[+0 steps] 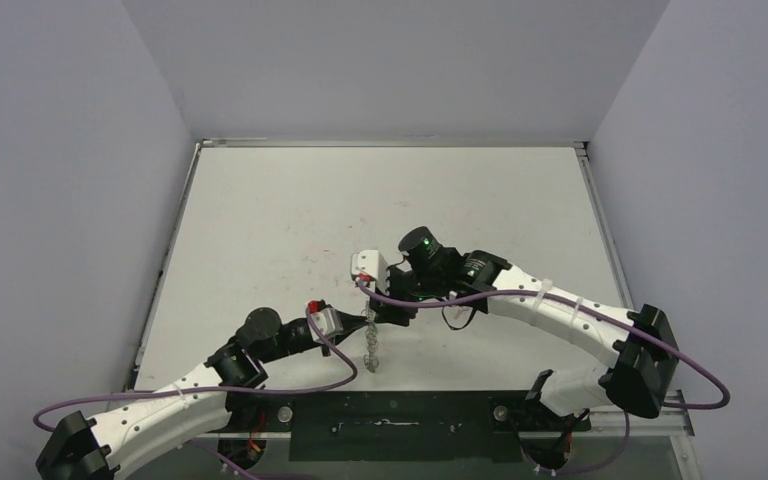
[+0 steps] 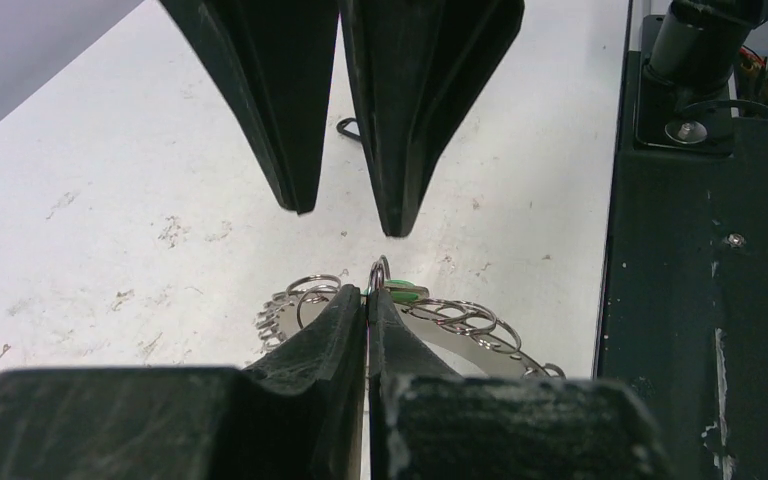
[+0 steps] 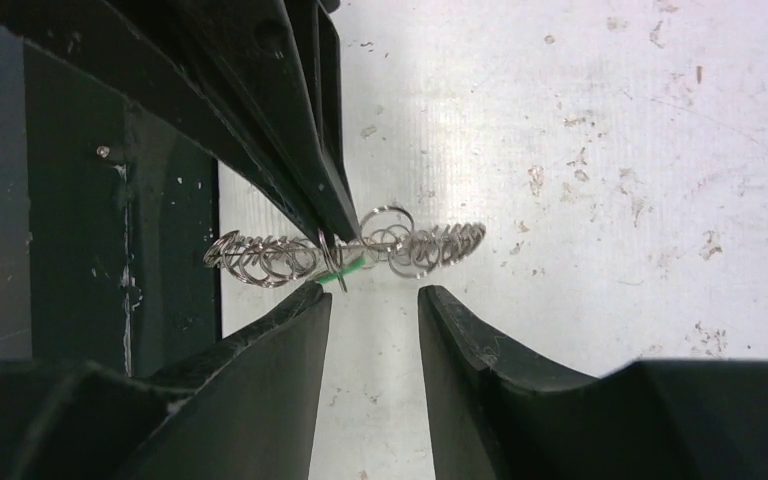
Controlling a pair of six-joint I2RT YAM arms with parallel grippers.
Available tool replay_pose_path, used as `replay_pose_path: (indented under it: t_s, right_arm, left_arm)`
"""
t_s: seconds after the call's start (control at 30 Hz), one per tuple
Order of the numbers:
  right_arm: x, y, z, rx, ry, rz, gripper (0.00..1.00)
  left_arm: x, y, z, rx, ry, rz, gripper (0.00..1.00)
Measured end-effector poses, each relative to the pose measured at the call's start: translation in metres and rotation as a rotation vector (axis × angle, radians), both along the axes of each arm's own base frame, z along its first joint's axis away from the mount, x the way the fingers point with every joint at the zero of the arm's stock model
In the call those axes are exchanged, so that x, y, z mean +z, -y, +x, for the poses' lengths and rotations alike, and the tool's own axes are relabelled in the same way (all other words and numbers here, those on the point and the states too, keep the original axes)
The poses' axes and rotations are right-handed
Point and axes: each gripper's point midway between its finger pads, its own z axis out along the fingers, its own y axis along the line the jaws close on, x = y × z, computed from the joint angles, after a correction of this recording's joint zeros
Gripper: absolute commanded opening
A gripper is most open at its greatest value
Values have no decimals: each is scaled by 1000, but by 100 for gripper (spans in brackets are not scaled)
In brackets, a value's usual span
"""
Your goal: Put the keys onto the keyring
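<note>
The left gripper (image 2: pixel 365 296), low centre of its wrist view, is clamped tight on the wreath-like keyring (image 3: pixel 435 243), pinching it at the rim so the fringe of wire loops fans out to either side and sits edge-on to the other arm, apparently to steady it for threading. The keys (image 3: pixel 346 268) show only as a sliver of bright green tag right at the pinch, mid-frame in the right wrist view. The metal key and black tag are hidden, and whether the cluster is already hooked on a loop cannot be told. The right gripper (image 3: pixel 374 296) faces in from the opposite side, jaws parted a moderate way with nothing between them, just short of the ring, placed as if to take the tag or a loop. Seen from above, the two meet just below centre of the white table (image 1: pixel 280 200), near the black base plate (image 1: pixel 390 425) along the bottom edge. No container is in view
</note>
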Motion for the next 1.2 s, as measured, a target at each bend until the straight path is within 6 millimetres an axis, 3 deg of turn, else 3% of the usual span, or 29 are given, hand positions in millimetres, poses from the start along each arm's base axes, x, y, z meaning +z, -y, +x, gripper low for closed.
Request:
replay_pose_path:
  t_s: [0.2, 0.33, 0.53, 0.83, 1.03, 1.2]
  right_arm:
    - [3, 12, 5, -13, -8, 102, 39]
    - [-3, 11, -4, 31, -30, 132, 37]
    - [0, 5, -10, 76, -39, 178, 27]
    - [1, -5, -8, 105, -35, 214, 20]
    - [1, -8, -8, 119, -35, 226, 0]
    - [1, -8, -9, 135, -30, 231, 0]
  left_arm:
    - [1, 0, 1, 11, 10, -40, 0]
    - [4, 0, 1, 16, 16, -77, 0]
    - [14, 1, 2, 22, 27, -119, 0]
    - [19, 0, 2, 22, 37, -138, 0]
    - [20, 0, 2, 22, 37, -139, 0]
    - [20, 0, 2, 22, 37, -142, 0]
